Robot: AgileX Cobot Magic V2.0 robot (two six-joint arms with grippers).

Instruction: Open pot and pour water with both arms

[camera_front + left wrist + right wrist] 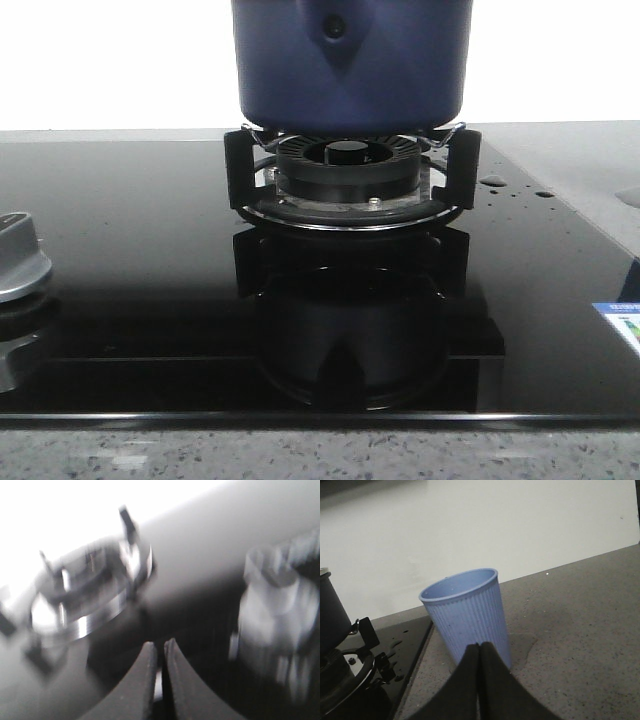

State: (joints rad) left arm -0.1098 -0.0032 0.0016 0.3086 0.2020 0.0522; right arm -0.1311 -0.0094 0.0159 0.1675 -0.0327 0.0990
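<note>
The dark navy-blue pot (pixel 350 65) stands on the black burner stand (pixel 350 180) at the back middle of the stove; its top is cut off by the frame, so no lid shows. Its side also shows in the right wrist view (pixel 330 615). Neither gripper shows in the front view. My left gripper (pixel 160 644) is shut and empty above the black stove glass, between a silver burner ring (pixel 85 600) and a silver knob (pixel 275 615); that view is blurred. My right gripper (pixel 480 646) is shut and empty, just in front of a light-blue ribbed cup (pixel 467 615).
The cup stands upright on the grey speckled counter (pixel 580 630) beside the stove's edge, with a wet patch by its foot. A silver knob (pixel 18 255) sits at the stove's left. Water drops (pixel 495 182) lie on the glass right of the burner.
</note>
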